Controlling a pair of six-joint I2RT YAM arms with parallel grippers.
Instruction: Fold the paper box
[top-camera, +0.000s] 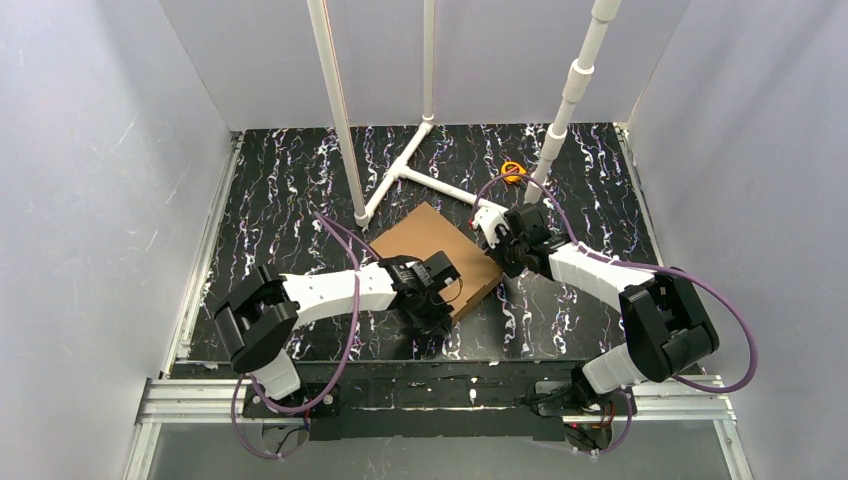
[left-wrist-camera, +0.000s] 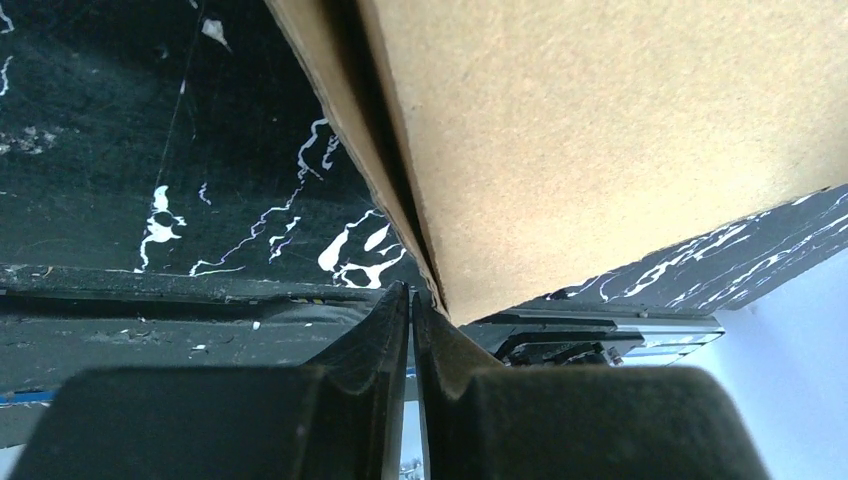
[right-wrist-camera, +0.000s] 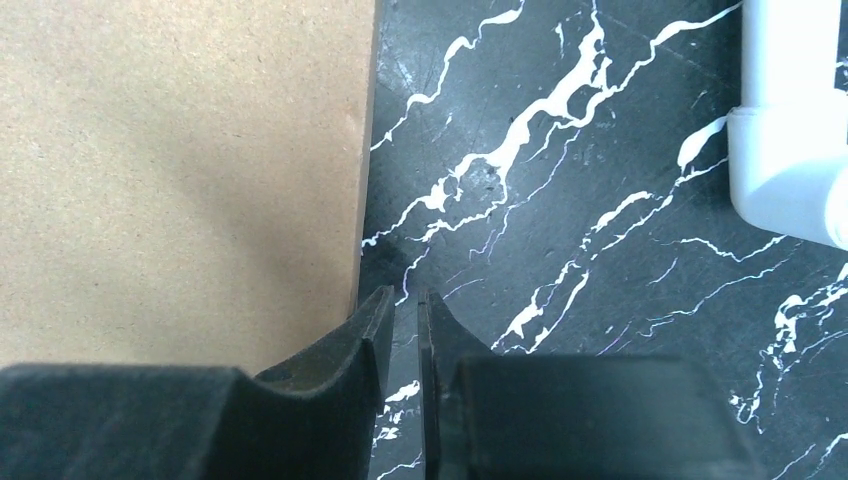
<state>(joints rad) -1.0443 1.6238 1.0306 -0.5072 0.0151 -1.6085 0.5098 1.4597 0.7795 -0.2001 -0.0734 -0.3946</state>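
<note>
The paper box (top-camera: 425, 245) is a flat brown cardboard shape lying at an angle on the black marbled table between both arms. My left gripper (top-camera: 445, 292) is at its near right edge. In the left wrist view the box (left-wrist-camera: 620, 120) rises just ahead, its stacked layers meeting at a corner beside the tips of the left gripper (left-wrist-camera: 411, 290), which is shut with nothing between them. My right gripper (top-camera: 497, 250) is at the box's right corner. The right wrist view shows the right gripper (right-wrist-camera: 405, 295) narrowly open over bare table, right beside the box's (right-wrist-camera: 170, 150) straight edge.
A white pipe frame (top-camera: 420, 165) stands on the table just behind the box, one elbow (right-wrist-camera: 790, 150) close to the right gripper. A small orange object (top-camera: 513, 168) lies by the right-hand pipe. A metal rail (top-camera: 440, 395) runs along the near edge. White walls enclose the table.
</note>
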